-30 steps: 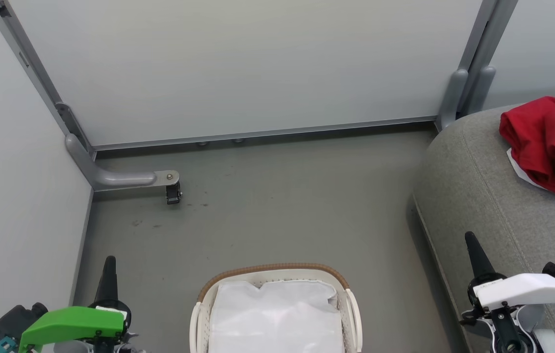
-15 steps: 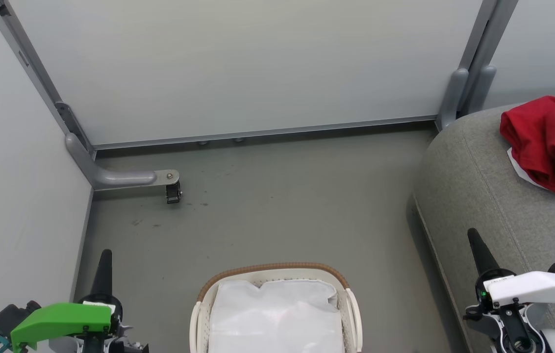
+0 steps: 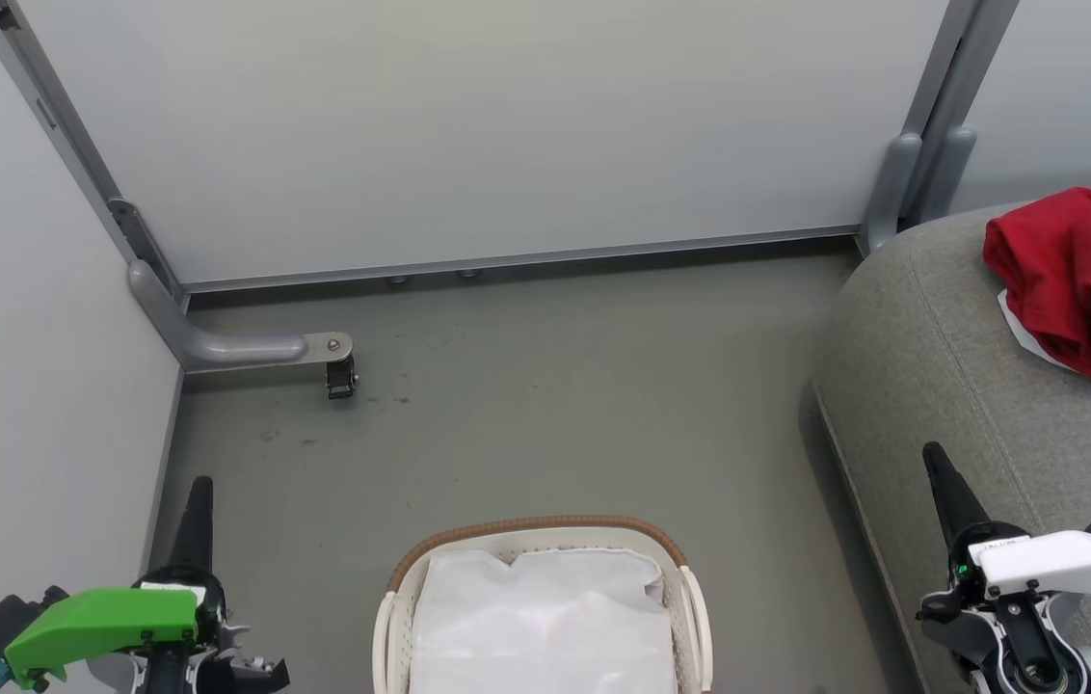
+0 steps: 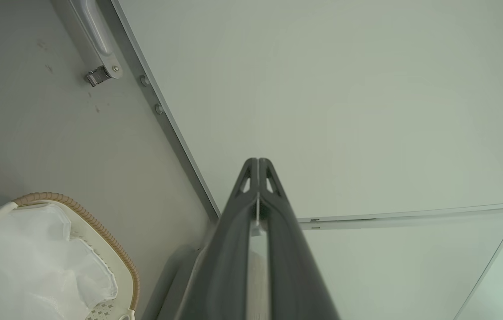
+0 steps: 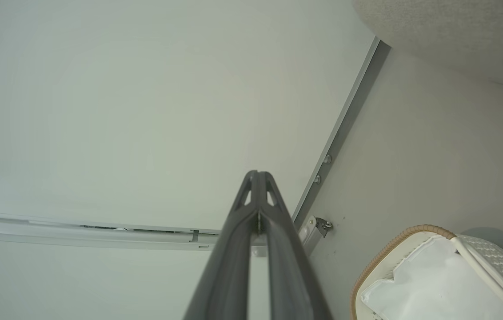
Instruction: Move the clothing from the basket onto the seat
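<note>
**dusty_servo:** Both grippers have slid outward since a second ago, toward the side edges of the head view. The left gripper (image 3: 200,492) is at lower left now, its green cover hugging the bottom corner. The right gripper (image 3: 937,461) is at lower right under its white cover. The camera itself hasn't budged.

**wirenut:** Pinched or spread? They're edge-on in the head shot, so I can't tell.

**dusty_servo:** The wrist views settle it. The left one's fingers (image 4: 229,249) are pressed flat together right up to the tips, and it's the same with the right one's fingers (image 5: 229,258). Both are closed tight on themselves.

**wirenut:** ok, and the basket?

**dusty_servo:** The basket (image 3: 534,526) is bottom centre between the two grippers, cut off by the lower frame edge. Its brown rim curves toward the top of the frame, and the white liner (image 3: 545,617) is rumpled inside.

**wirenut:** and the red stuff?

**dusty_servo:** The clothing (image 3: 1076,265) is bunched in a heap at the upper right edge. It's lying on the seat (image 3: 931,366) with a white bit poking out along its lower side. That's well apart from the basket, with grey floor (image 3: 555,405) between them. Behind all that, a pale wall panel (image 3: 488,125) runs across the top. A grey bracket (image 3: 237,349) with a small caster sticks out at its foot, left of centre.
</note>
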`<state>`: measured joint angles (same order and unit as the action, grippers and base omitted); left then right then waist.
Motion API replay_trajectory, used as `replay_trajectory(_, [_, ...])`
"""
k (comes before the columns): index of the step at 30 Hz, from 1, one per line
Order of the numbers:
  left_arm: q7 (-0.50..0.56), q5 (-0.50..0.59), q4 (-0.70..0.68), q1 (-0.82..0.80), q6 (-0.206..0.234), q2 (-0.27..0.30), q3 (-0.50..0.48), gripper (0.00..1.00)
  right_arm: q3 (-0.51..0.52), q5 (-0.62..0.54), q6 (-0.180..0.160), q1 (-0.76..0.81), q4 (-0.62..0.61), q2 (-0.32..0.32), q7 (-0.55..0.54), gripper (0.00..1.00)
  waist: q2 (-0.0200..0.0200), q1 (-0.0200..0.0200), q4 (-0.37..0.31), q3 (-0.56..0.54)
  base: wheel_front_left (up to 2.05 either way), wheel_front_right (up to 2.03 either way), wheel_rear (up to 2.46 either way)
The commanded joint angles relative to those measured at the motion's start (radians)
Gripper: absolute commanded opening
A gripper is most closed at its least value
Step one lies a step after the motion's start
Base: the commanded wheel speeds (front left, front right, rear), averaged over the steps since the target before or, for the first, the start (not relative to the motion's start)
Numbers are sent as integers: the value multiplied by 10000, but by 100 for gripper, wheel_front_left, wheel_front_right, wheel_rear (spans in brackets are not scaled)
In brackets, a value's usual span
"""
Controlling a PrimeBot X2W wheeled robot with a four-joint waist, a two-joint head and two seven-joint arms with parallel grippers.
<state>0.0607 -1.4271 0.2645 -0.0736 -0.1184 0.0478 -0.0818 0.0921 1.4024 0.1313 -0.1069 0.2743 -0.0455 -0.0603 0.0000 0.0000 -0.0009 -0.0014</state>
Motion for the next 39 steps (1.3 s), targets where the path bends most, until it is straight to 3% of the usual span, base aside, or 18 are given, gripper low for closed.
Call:
replay_trajectory(1, [64,-178,-85,-266,-56,37,-63,0,50,221,-7,-43,-103,-60,-72,0,0,0,1,2,0,0,0])
replay_trajectory(27, [555,-1879,-213,-424,-153,43,-354,0,242,2115,-5,-17,-329,-75,-570,0,0,0,8,44,0,0,0])
replay_trajectory(39, [575,-1873,-206,-410,-150,44,-350,0,240,2122,-6,-15,-327,-74,-572,0,0,0,9,45,0,0,0])
